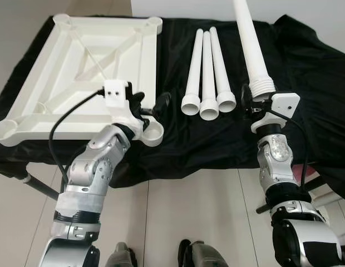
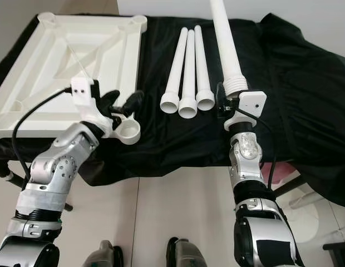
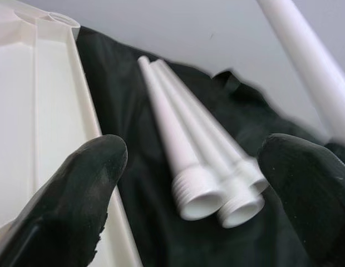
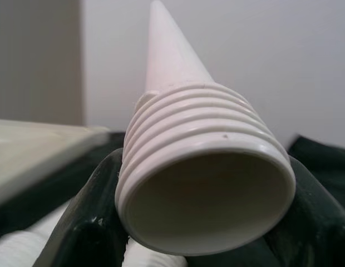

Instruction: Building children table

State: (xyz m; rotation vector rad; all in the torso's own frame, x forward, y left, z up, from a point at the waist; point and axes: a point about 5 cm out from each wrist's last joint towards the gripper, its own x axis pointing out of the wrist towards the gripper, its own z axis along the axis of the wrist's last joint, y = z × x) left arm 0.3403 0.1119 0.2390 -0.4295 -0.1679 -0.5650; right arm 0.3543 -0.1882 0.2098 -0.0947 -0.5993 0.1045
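A white plastic table top [image 1: 78, 61] lies upside down on a black cloth, its round leg sockets at the corners. Three white table legs [image 1: 208, 78] lie side by side to its right, threaded ends toward me. My left gripper [image 1: 152, 107] is open, hovering over the near right corner socket [image 1: 152, 132]; through the wrist camera its fingertips [image 3: 78, 178] frame the lying legs [image 3: 206, 167]. My right gripper [image 1: 255, 101] is shut on a fourth leg [image 1: 251, 47] at its threaded end [image 4: 200, 167], holding it raised and pointing away from me.
The black cloth [image 1: 306, 72] covers the work surface and hangs over its front edge. Pale tiled floor [image 1: 200, 217] lies below, with my feet at the bottom. A white wall runs behind the table.
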